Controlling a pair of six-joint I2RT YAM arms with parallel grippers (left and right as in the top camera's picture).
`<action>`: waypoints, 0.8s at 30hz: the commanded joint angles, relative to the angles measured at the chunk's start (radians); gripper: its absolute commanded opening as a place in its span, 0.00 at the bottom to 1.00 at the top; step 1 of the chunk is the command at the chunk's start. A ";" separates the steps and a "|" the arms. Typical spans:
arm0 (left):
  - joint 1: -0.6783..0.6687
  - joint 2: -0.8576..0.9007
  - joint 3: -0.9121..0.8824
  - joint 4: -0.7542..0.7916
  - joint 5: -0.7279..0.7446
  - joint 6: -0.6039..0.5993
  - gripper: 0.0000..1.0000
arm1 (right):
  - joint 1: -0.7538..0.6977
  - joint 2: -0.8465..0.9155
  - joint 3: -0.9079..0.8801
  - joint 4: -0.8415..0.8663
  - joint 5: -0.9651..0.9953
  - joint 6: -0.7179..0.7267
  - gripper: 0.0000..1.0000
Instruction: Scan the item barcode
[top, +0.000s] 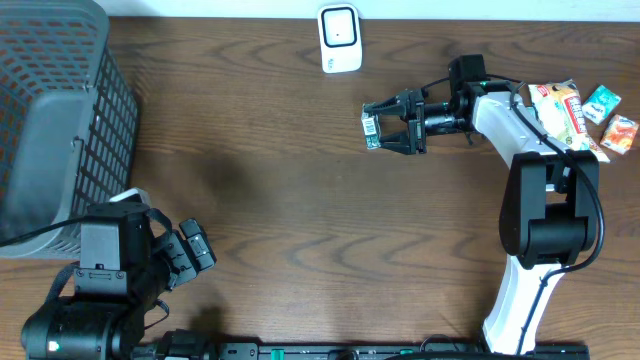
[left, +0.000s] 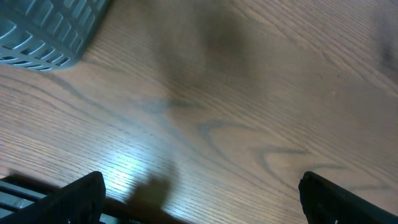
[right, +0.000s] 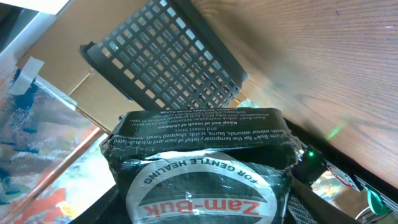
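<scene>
a dark wood-grain table (top: 300, 190) runs to a pale strip (top: 220, 7) beyond its far edge, lit softly.

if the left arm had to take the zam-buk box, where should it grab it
Probably the Zam-Buk box by its free end, which sticks out past the tips of the right gripper, away from that arm. That gripper pinches its sides, so the open left gripper would best come head-on from the left, closing across the other two faces.

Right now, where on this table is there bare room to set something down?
The widest bare tabletop lies in the middle, between the basket, the scanner and the right pincer holding its box. Crowded: the far right corner, where snack packets lie beside the right arm.
</scene>
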 joint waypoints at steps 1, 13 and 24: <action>-0.002 0.000 0.001 -0.003 -0.006 -0.006 0.98 | 0.011 0.008 0.019 0.005 -0.018 -0.008 0.56; -0.002 0.000 0.001 -0.003 -0.006 -0.006 0.98 | 0.011 0.008 0.019 0.006 0.039 -0.008 0.56; -0.002 0.000 0.001 -0.003 -0.006 -0.006 0.98 | 0.048 0.008 0.019 0.013 0.371 -0.009 0.54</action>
